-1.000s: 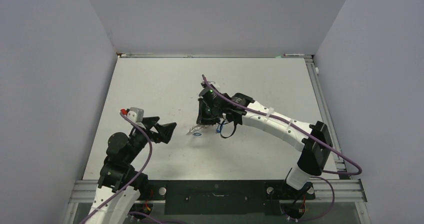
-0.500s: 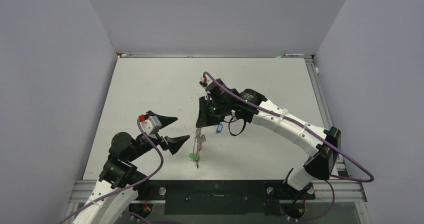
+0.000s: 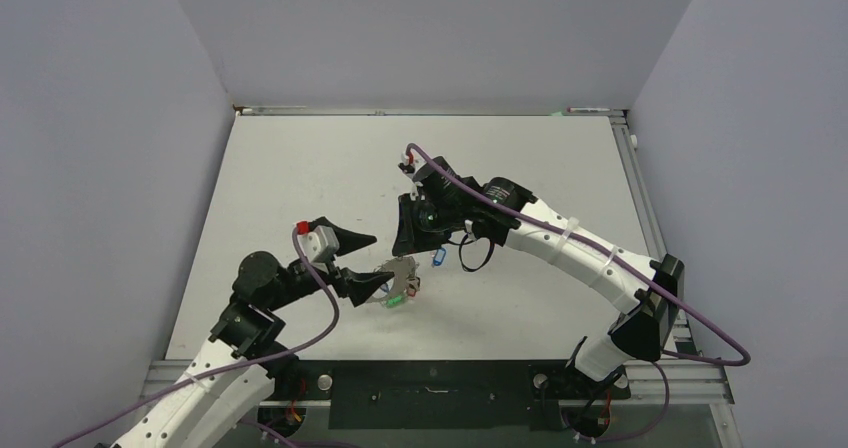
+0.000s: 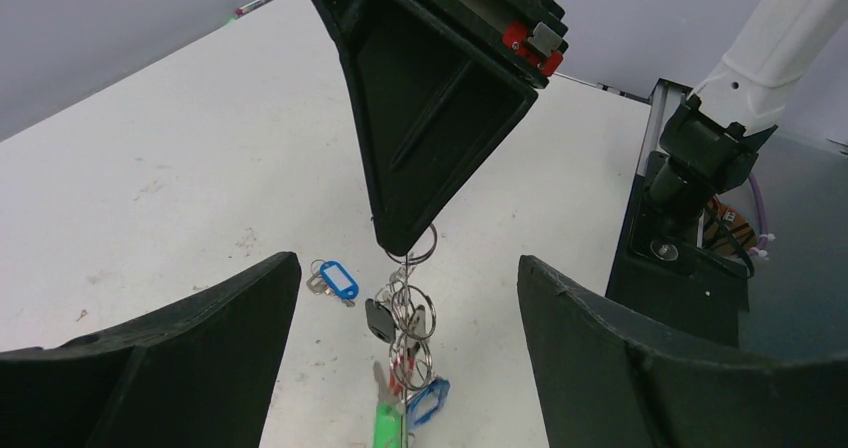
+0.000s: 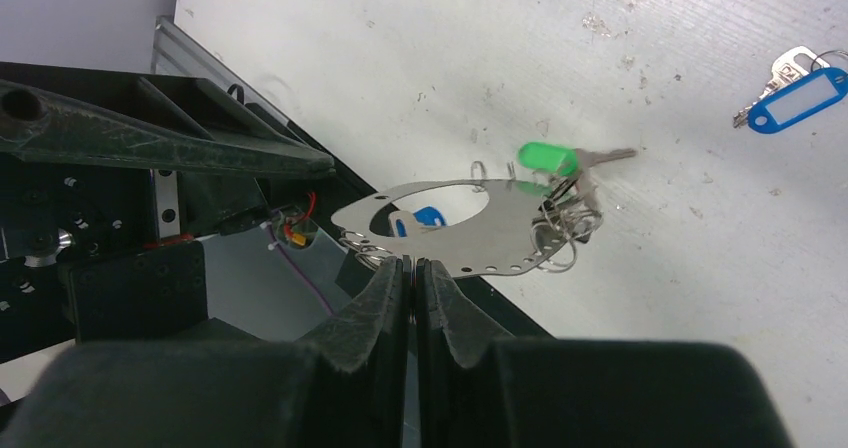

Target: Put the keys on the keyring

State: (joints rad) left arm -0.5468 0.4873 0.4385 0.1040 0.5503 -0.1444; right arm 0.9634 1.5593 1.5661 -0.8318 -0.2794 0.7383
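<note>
My right gripper (image 5: 412,263) is shut on the edge of the keyring (image 5: 480,238), a flat silvery D-shaped loop, and holds it above the table. Keys hang from it on small rings: green tag (image 4: 388,423), blue tag (image 4: 428,400), red tag (image 4: 405,368), black tag (image 4: 380,320). My left gripper (image 4: 405,268) is open, its fingers either side of the hanging bunch without touching it. One loose key with a blue tag (image 4: 330,278) lies on the table; it also shows in the right wrist view (image 5: 795,93). In the top view the keyring (image 3: 400,280) hangs between both grippers.
The white table (image 3: 300,178) has grey walls on three sides. The black and metal front rail (image 3: 430,380) runs along the near edge, well below the keyring in the top view. The right arm's base (image 4: 690,168) stands to the right in the left wrist view.
My left arm has moved right and forward until its open fingers flank the bunch. The keyring, hanging lower towards the near edge before, now sits higher. The right gripper has risen a little.
</note>
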